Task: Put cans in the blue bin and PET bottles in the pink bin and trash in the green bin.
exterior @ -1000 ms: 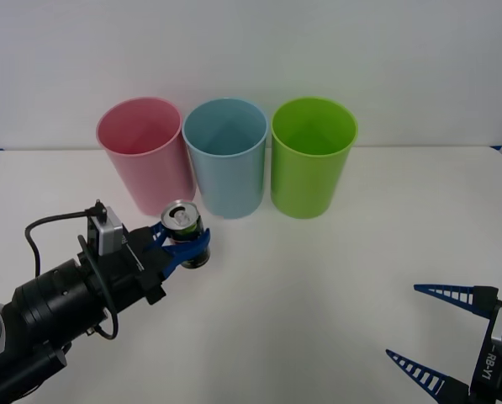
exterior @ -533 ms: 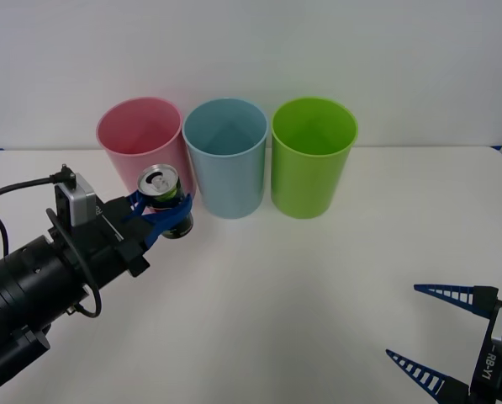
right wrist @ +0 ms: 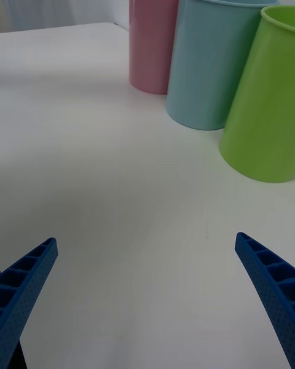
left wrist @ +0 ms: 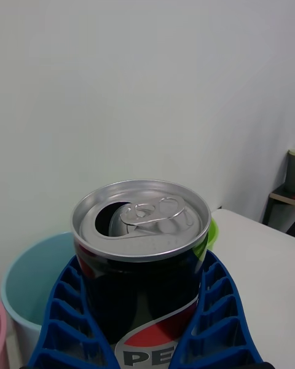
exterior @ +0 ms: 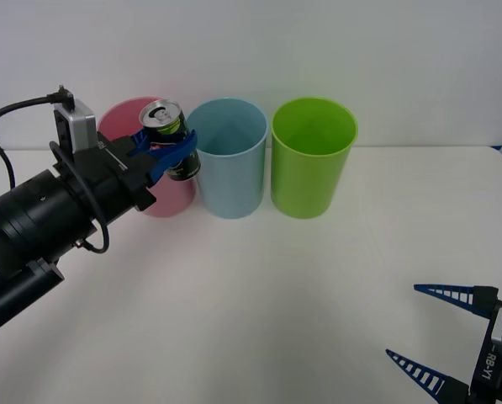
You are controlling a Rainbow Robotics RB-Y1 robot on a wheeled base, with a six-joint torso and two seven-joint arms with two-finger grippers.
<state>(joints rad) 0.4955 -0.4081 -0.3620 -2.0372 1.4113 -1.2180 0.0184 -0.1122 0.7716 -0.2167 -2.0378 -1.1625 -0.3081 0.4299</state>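
Observation:
My left gripper (exterior: 171, 151) is shut on a small dark can (exterior: 171, 139) with a silver top, held upright in the air in front of the pink bin's (exterior: 171, 198) rim and just left of the blue bin (exterior: 229, 164). In the left wrist view the can (left wrist: 141, 264) sits between the blue fingers (left wrist: 64, 320), with the blue bin (left wrist: 31, 283) behind it. The green bin (exterior: 312, 160) stands at the right of the row. My right gripper (exterior: 431, 332) rests open near the front right of the table; its wrist view shows the pink bin (right wrist: 153, 34), blue bin (right wrist: 212, 55) and green bin (right wrist: 264, 104).
The three bins stand side by side at the back of the white table (exterior: 276, 286), close to the wall. The left arm's black body and cable (exterior: 40, 219) stretch over the table's left side.
My left gripper has lifted the can further up and leftward to the level of the bin rims. The right arm has not moved.

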